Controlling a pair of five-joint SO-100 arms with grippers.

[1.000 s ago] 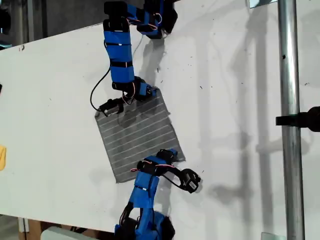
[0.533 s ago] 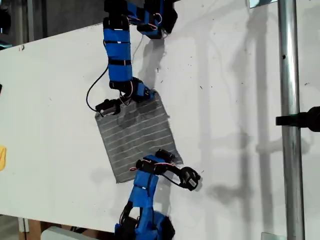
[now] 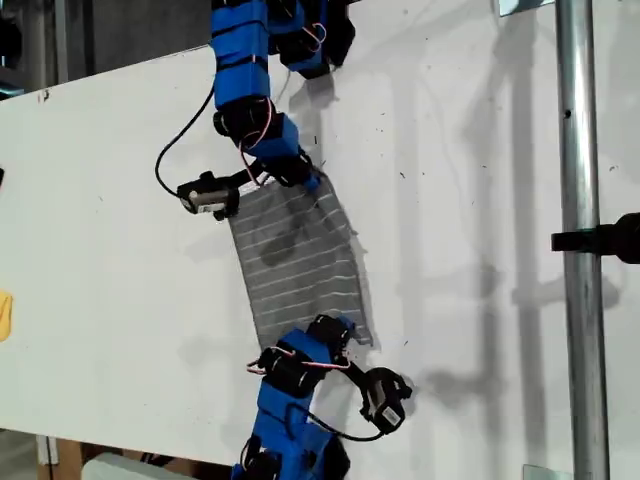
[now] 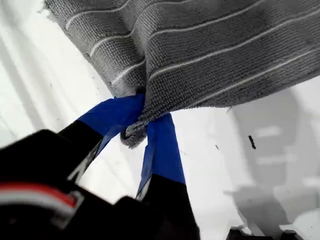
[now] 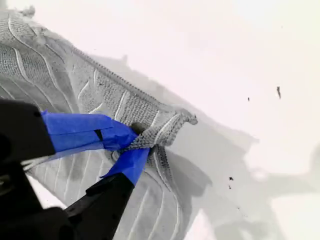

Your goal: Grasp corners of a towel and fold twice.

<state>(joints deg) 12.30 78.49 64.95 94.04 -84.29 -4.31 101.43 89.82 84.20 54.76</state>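
The grey striped towel (image 4: 210, 45) is soft cloth w/ looped, rough weave, matt. The white flat table (image 3: 110, 200) looks smooth, matt, w/ small dark specks. The blue-taped finger pads (image 5: 80, 132) look matt; black gripper bodies are plastic, slightly glossy. The vertical metal pole (image 3: 582, 200) is shiny.

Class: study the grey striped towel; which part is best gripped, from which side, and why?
Grip the towel by a corner, coming in from outside its edge. The thin cloth bunches there, as both corners already pinched show.
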